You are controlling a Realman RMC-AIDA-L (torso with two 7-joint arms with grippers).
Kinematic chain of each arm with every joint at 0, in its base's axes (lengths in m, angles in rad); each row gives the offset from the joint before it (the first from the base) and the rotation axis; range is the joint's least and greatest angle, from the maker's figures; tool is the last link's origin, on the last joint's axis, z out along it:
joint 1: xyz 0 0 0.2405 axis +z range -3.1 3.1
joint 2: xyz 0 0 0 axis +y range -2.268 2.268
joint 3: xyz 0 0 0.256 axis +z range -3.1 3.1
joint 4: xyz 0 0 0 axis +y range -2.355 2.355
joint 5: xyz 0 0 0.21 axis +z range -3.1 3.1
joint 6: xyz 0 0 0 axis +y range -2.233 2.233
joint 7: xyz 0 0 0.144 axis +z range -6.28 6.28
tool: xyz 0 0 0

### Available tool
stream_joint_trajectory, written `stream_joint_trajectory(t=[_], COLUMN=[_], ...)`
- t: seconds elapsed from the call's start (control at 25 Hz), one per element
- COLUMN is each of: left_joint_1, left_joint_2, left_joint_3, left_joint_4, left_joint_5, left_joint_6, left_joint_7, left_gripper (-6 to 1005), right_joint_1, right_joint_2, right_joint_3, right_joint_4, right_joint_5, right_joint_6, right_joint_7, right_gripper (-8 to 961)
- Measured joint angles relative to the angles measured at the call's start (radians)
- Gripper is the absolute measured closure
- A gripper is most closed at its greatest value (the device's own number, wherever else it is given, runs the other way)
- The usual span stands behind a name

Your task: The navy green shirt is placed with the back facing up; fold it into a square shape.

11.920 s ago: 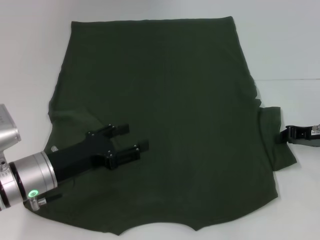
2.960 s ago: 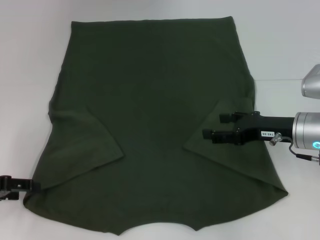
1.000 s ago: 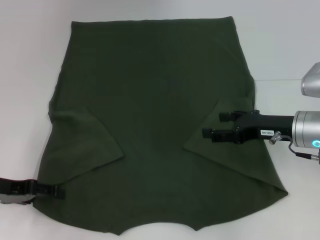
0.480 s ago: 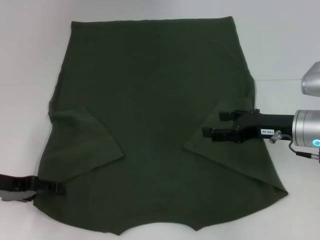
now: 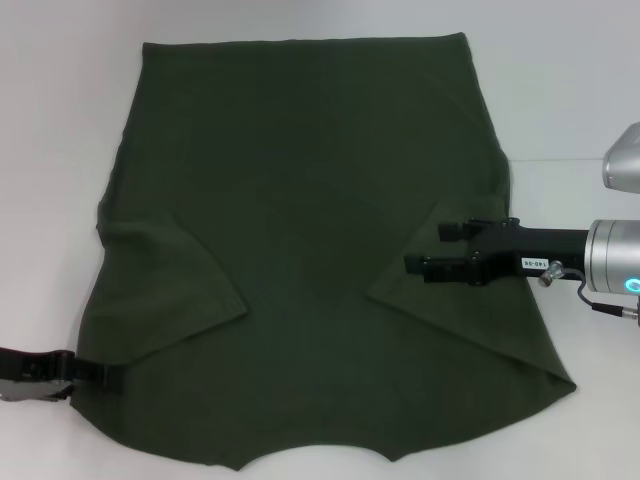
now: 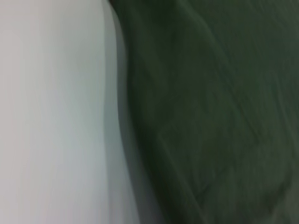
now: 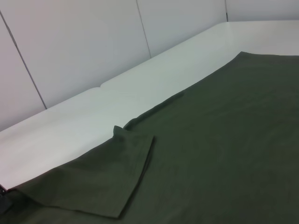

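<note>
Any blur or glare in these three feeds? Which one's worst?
Left wrist view is worst: the shirt and table edge are smeared, no fabric detail. Head view is sharp with even light, no glare; the right claw throws only a faint shadow on the cloth, and the left claw sits at the shirt's edge. Right wrist view is sharp, soft light, mild sheen on the table.

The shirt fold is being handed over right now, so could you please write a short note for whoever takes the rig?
Shirt: spread flat on the white table, collar edge toward the robot.
Done: both sleeves lie folded inward over the body, left and right.
Left pincer: low at the shirt's near left edge, beside the folded left sleeve; grip unclear.
Right pincer: open, over the folded right sleeve, holding nothing.
Left: fold the sides in, then fold lengthwise into a square.
</note>
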Motion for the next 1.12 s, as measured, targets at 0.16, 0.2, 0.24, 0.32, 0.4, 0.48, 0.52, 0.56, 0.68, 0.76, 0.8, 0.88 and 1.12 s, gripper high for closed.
stream_joint_trajectory(t=[0.16, 0.2, 0.24, 0.32, 0.4, 0.48, 0.52, 0.56, 0.68, 0.76, 0.8, 0.88, 1.12], left_joint_1=[0.001, 0.001, 0.002, 0.004, 0.005, 0.006, 0.006, 0.006, 0.005, 0.005, 0.004, 0.002, -0.001], left_joint_2=[0.000, 0.000, 0.000, 0.000, 0.000, 0.001, 0.001, 0.001, 0.001, 0.002, 0.002, 0.002, 0.002], left_joint_3=[0.000, 0.000, -0.001, -0.001, -0.003, -0.003, -0.003, -0.002, -0.001, -0.001, -0.001, 0.000, 0.000], left_joint_4=[0.000, 0.000, 0.000, 0.000, 0.001, 0.002, 0.003, 0.003, 0.003, 0.002, 0.002, 0.002, 0.001], left_joint_5=[0.000, 0.000, -0.001, 0.000, 0.001, 0.001, 0.001, 0.001, 0.001, 0.001, 0.001, 0.001, 0.001], left_joint_6=[-0.002, -0.002, -0.008, -0.018, -0.029, -0.033, -0.033, -0.033, -0.032, -0.033, -0.033, -0.032, -0.033], left_joint_7=[0.000, 0.000, -0.003, -0.013, -0.025, -0.029, -0.029, -0.029, -0.029, -0.027, -0.025, -0.022, -0.021], left_gripper=[424, 431, 438, 453, 455, 458, 459, 526, 706, 796, 841, 894, 939], right_joint_1=[0.000, 0.000, 0.000, 0.000, -0.001, -0.001, -0.002, -0.002, -0.002, -0.003, -0.003, -0.003, -0.001], right_joint_2=[0.000, 0.000, 0.000, 0.000, 0.000, 0.000, 0.000, 0.000, 0.000, 0.000, 0.000, 0.000, 0.000], right_joint_3=[0.000, -0.001, -0.001, -0.001, -0.001, 0.000, 0.000, 0.000, 0.001, 0.003, 0.003, 0.003, 0.003], right_joint_4=[0.000, 0.000, 0.000, 0.000, 0.000, 0.000, 0.000, 0.000, 0.000, 0.000, 0.000, 0.000, 0.000], right_joint_5=[0.000, 0.000, 0.000, 0.000, 0.000, 0.000, 0.000, 0.000, 0.001, 0.003, 0.003, 0.003, 0.001], right_joint_6=[0.000, 0.000, -0.002, -0.006, -0.011, -0.012, -0.013, -0.014, -0.019, -0.024, -0.024, -0.024, -0.024], right_joint_7=[0.001, 0.001, 0.001, 0.001, 0.002, 0.002, 0.002, 0.003, 0.004, 0.004, 0.004, 0.004, 0.005], right_gripper=[40, 40, 40, 40, 40, 40, 40, 40, 40, 40, 40, 40, 40])
